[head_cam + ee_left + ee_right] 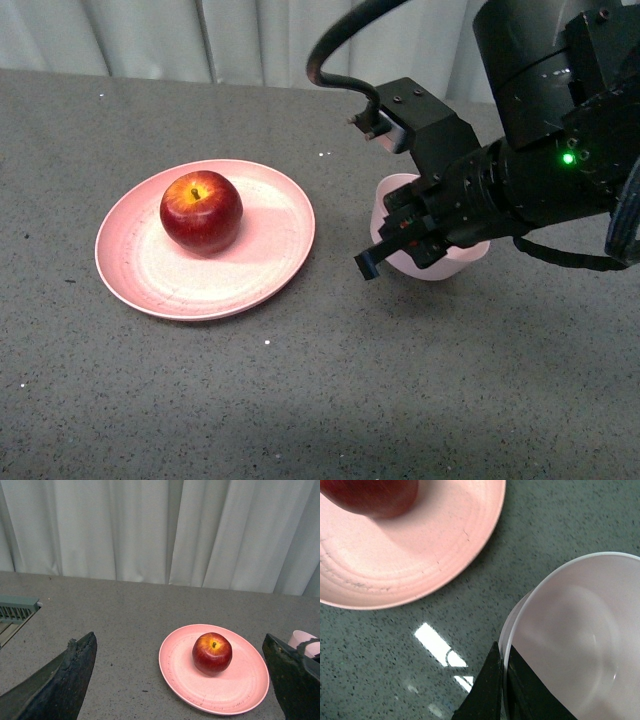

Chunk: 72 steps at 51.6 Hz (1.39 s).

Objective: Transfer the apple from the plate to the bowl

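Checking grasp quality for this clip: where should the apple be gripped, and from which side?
Probably across its widest middle, from straight above: the apple sits upright, stem up, its round sides free, and the rim of the plate would hinder a low sideways approach.

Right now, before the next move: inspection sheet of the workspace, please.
Surface: grey speckled tabletop, a few white specks on it.
Job's things: apple stem up on the plate; bowl empty, apart from the plate, to its right.
Clutter: grey-green slatted object, seen only in the left wrist view; nothing else seen.
Grippers: left gripper open, holding nothing, well back from the apple; right gripper pinching the bowl's rim, one finger inside and one outside.
Cables: black cable loops up from the right arm, clear of the apple and plate.
Surroundings: white curtain behind the table.
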Tool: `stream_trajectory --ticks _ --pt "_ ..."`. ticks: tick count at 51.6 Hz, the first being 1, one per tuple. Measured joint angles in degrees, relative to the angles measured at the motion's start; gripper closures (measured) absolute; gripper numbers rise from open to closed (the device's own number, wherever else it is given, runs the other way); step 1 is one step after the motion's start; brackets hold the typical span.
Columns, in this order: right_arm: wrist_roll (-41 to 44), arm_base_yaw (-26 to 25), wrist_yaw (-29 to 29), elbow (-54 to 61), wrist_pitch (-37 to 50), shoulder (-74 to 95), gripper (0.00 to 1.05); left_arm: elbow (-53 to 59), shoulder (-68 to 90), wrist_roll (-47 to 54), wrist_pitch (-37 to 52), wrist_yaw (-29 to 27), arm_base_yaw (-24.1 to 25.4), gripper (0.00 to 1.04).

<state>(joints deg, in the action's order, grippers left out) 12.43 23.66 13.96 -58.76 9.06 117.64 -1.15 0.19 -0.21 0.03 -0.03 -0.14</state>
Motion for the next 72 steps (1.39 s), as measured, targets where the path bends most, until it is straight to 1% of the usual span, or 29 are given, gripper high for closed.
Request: stream_trajectory --ticks 17,35,38,42,43,49,50,51,56,59,60,64,66,72 --pt "-1.3 1.5 -0.5 -4.2 -0.7 5.1 1.04 0.0 0.0 0.0 0.0 0.0 0.0 0.07" --pt "-1.3 2.6 -0.3 -4.5 0.3 5.8 1.04 0.0 0.0 0.0 0.0 0.0 0.0 0.07" --pt "-1.3 2.6 -0.1 -4.5 0.5 5.8 0.98 0.0 0.0 0.0 0.0 0.0 0.0 0.07" --pt "-1.4 2.6 0.2 -4.5 0.9 5.8 0.88 0.0 0.0 0.0 0.0 0.0 0.0 0.07" --pt "-1.5 2.5 0.2 -4.4 0.9 5.8 0.82 0.0 0.0 0.0 0.0 0.0 0.0 0.07" --pt "-1.7 2.1 0.5 -3.7 1.4 5.7 0.61 0.0 0.0 0.0 0.0 0.0 0.0 0.07" --pt "-1.8 1.9 0.5 -3.2 2.1 5.5 0.56 0.0 0.0 0.0 0.0 0.0 0.0 0.07" --pt "-1.8 1.9 0.5 -3.1 2.2 5.4 0.54 0.0 0.0 0.0 0.0 0.0 0.0 0.07" --pt "-2.5 1.1 0.5 -1.4 4.2 3.7 0.38 0.0 0.0 0.0 0.0 0.0 0.0 0.07" --pt "-3.1 0.3 0.0 0.3 6.5 1.4 0.27 0.0 0.0 0.0 0.0 0.0 0.0 0.07" --pt "-3.4 -0.1 -0.3 1.4 8.1 -0.1 0.22 0.0 0.0 0.0 0.0 0.0 0.0 0.07" --pt "-4.2 -1.0 -1.1 4.2 12.2 -3.9 0.10 0.0 0.0 0.0 0.0 0.0 0.0 0.07" --pt "-4.3 -1.4 -1.7 5.4 13.9 -5.5 0.07 0.0 0.0 0.0 0.0 0.0 0.0 0.07" --pt "-4.3 -2.8 -4.2 9.1 18.4 -10.2 0.10 0.0 0.0 0.0 0.0 0.0 0.0 0.07"
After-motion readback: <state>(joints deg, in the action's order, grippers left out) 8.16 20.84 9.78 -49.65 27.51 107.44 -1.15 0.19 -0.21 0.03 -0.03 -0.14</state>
